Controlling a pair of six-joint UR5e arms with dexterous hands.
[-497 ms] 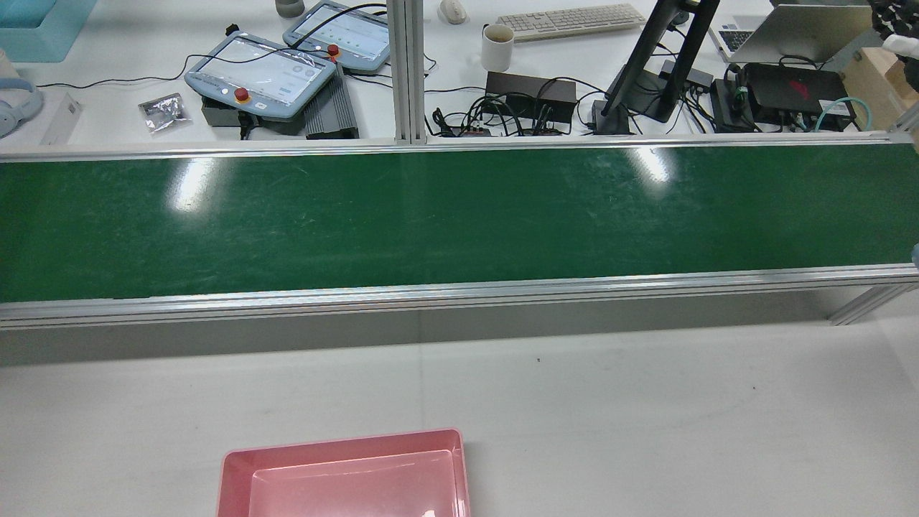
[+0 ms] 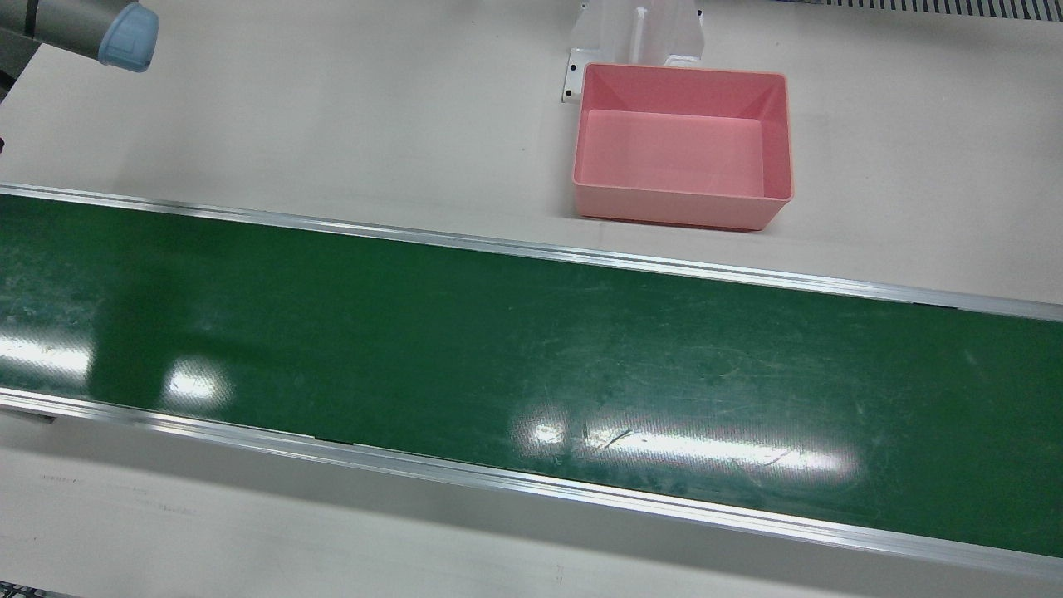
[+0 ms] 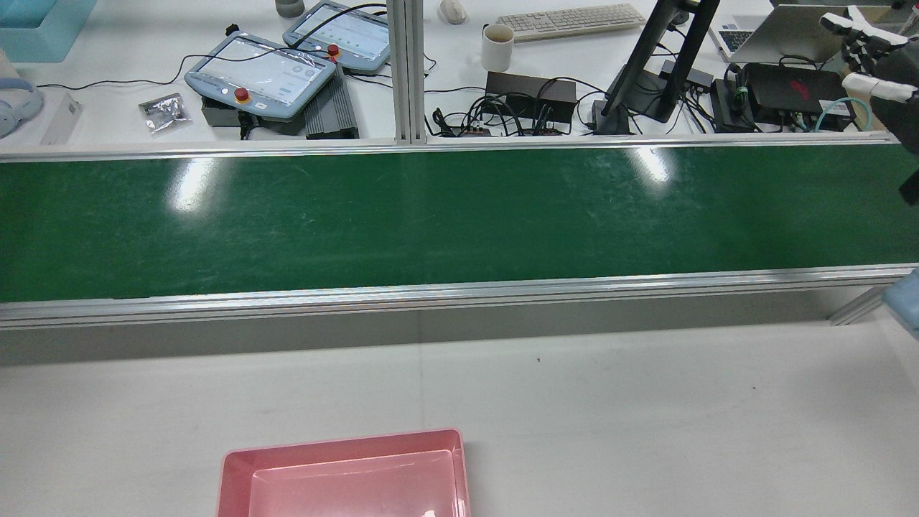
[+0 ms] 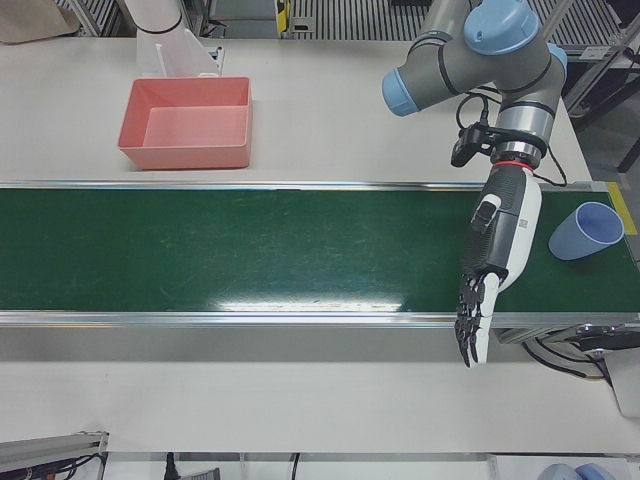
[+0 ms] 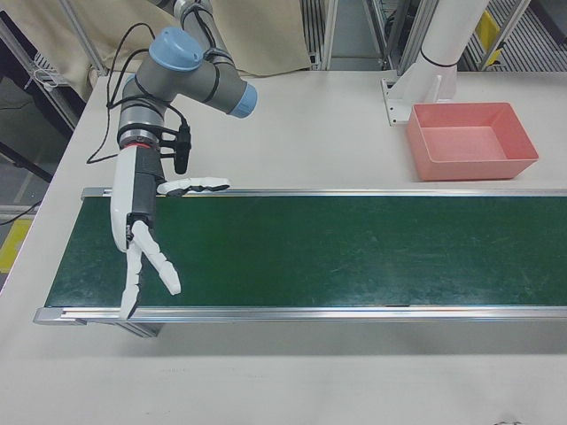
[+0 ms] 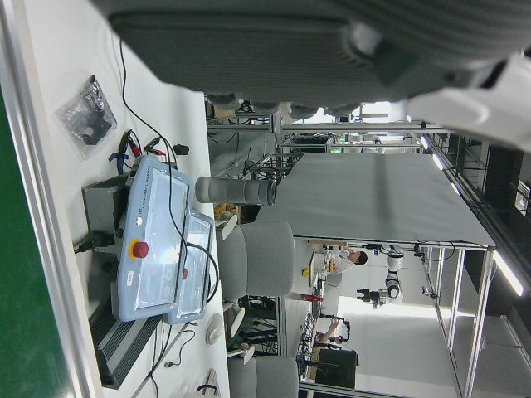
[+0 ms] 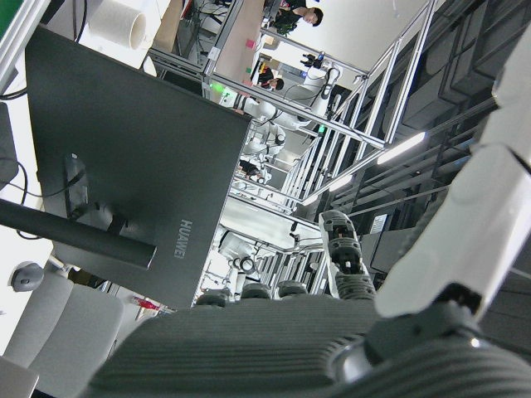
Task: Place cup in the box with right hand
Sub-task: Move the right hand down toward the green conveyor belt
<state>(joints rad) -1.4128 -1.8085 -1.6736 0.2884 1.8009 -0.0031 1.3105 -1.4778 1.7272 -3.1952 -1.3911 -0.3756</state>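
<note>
A light blue cup (image 4: 585,232) stands on the right end of the green belt (image 4: 250,250) in the left-front view; no other view shows it. My left hand (image 4: 497,245) hangs open just left of the cup, fingers pointing down across the belt, not touching it. My right hand (image 5: 137,226) is open over the belt's opposite end, thumb spread sideways, and holds nothing. In the rear view the right hand (image 3: 872,50) shows at the top right edge. The empty pink box (image 2: 681,208) sits on the white table beside the belt, near a white pedestal (image 2: 638,33).
Aluminium rails (image 2: 531,249) run along both sides of the belt. Beyond it, a desk holds two teach pendants (image 3: 262,72), a white mug (image 3: 497,47), a monitor stand (image 3: 660,64) and tangled cables. The right arm's blue cap (image 2: 129,37) juts in at the front view's top left.
In the rear view my right hand has come further in from the top right corner, moving left and down. More of the arm's blue cap shows at the right edge.
</note>
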